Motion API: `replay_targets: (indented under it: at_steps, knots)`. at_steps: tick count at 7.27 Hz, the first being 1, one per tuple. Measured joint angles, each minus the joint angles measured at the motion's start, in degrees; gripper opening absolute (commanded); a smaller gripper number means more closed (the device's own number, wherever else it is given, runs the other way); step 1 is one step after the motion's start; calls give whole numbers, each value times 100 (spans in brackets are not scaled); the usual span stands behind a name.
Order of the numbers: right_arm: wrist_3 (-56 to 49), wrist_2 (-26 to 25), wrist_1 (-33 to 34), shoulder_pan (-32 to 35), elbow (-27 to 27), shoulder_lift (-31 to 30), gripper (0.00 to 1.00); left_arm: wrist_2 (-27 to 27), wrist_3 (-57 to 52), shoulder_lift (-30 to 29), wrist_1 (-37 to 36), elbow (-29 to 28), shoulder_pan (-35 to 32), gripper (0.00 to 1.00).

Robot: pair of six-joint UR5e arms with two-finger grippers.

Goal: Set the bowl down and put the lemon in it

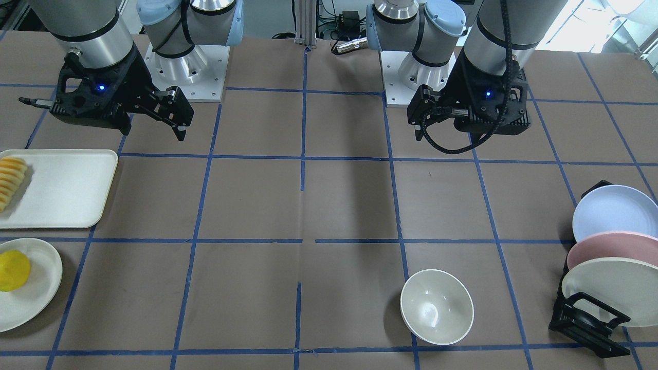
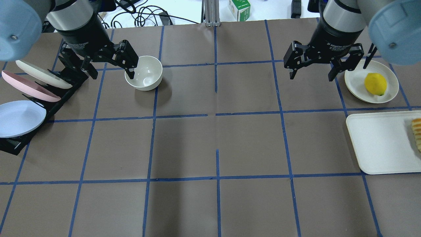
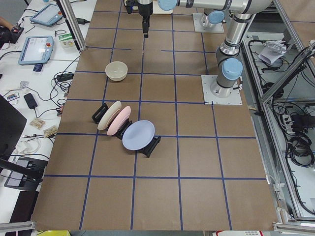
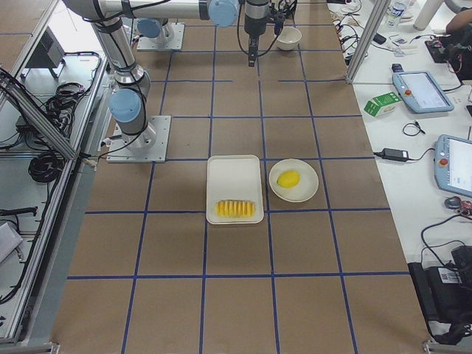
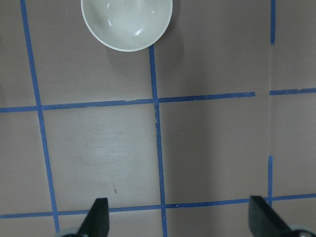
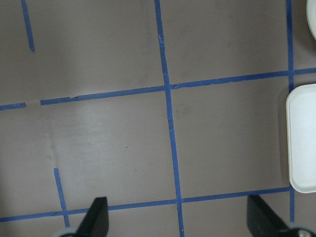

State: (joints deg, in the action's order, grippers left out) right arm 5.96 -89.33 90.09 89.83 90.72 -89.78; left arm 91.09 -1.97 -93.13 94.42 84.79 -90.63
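Note:
The deep off-white bowl (image 2: 143,73) stands upright and empty on the brown table, also in the front view (image 1: 437,307) and at the top of the left wrist view (image 5: 127,22). My left gripper (image 2: 110,67) hangs open and empty well above the table, short of the bowl, with its fingertips (image 5: 98,217) wide apart. The yellow lemon (image 2: 375,83) lies on a flat off-white plate (image 2: 357,84), also in the front view (image 1: 13,270). My right gripper (image 2: 312,72) is open and empty, high up, to the left of that plate; the lemon is outside the right wrist view.
A black rack (image 2: 52,98) at the left holds cream, pink and pale blue plates on edge. A white tray (image 2: 378,144) with orange-yellow sliced food (image 2: 417,131) lies near the lemon's plate. Blue tape lines grid the table.

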Motion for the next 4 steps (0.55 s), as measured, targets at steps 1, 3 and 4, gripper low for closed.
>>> replay_targets:
  at_steps: [1,3,4]
  knots:
    - [1,-2,-2,0,10,3,100,58,2,2,31,0,1,100]
    - [1,13,-12,-7,25,10,100,69,9,-2,37,-6,2,100]
    - [1,10,-27,-26,32,16,100,54,-2,-68,-15,-13,23,100]
